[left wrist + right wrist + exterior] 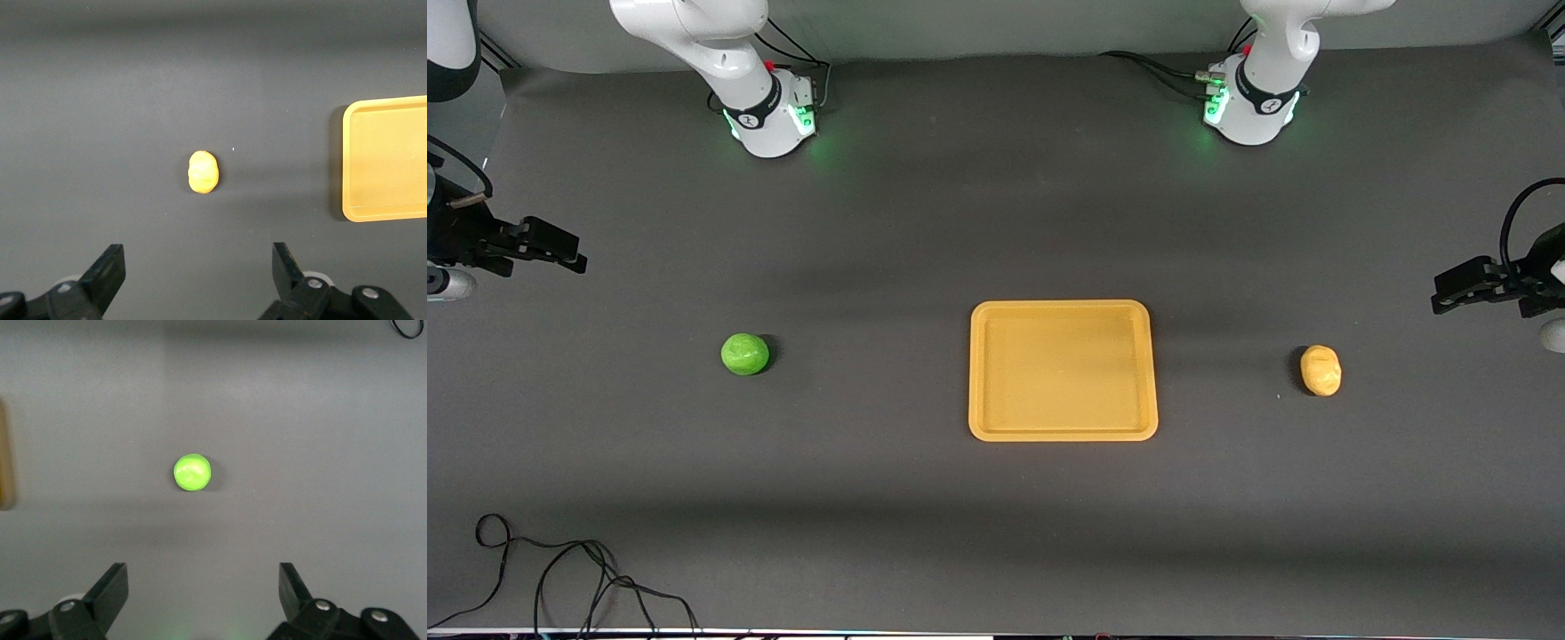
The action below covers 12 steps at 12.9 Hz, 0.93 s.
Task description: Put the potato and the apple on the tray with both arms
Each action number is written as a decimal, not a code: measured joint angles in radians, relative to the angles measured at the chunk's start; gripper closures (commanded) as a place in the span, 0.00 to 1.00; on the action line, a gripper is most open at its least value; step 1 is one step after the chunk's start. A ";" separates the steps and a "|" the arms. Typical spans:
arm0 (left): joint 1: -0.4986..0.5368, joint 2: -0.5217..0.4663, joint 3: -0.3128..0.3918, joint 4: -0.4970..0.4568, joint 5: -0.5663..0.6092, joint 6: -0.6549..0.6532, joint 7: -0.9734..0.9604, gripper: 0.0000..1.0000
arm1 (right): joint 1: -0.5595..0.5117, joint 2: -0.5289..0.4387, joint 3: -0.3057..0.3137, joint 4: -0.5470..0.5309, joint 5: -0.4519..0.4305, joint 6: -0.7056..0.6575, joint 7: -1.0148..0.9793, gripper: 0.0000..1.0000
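The orange-yellow tray [996, 427] lies at the table's middle, with nothing on it. The green apple [744, 354] sits on the table toward the right arm's end. The yellow-tan potato [1320, 370] sits toward the left arm's end. My right gripper [560, 251] hangs in the air at the table's edge, open and empty; its wrist view shows the apple [192, 472] well ahead of the open fingers [110, 590]. My left gripper [1449, 298] hangs at the other edge, open and empty; its wrist view shows the potato [203, 172] and the tray's end [353, 167].
A loose black cable [560, 578] lies on the table near the front camera at the right arm's end. The two green-lit arm bases [774, 120] stand along the table's edge farthest from the front camera.
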State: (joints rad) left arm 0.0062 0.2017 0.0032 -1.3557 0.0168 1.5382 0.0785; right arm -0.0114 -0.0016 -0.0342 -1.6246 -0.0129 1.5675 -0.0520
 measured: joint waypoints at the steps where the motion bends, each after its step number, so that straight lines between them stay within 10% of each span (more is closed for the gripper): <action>1: 0.000 0.000 0.000 0.000 0.000 0.000 0.000 0.02 | 0.000 0.000 0.000 0.000 0.000 0.000 0.000 0.00; 12: -0.006 0.155 0.000 -0.028 0.000 0.168 -0.001 0.02 | 0.000 0.001 -0.001 0.001 0.000 0.001 0.000 0.00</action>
State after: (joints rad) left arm 0.0000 0.3564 0.0028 -1.3838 0.0168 1.7060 0.0779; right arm -0.0111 -0.0003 -0.0352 -1.6234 -0.0128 1.5682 -0.0520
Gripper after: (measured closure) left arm 0.022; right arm 0.000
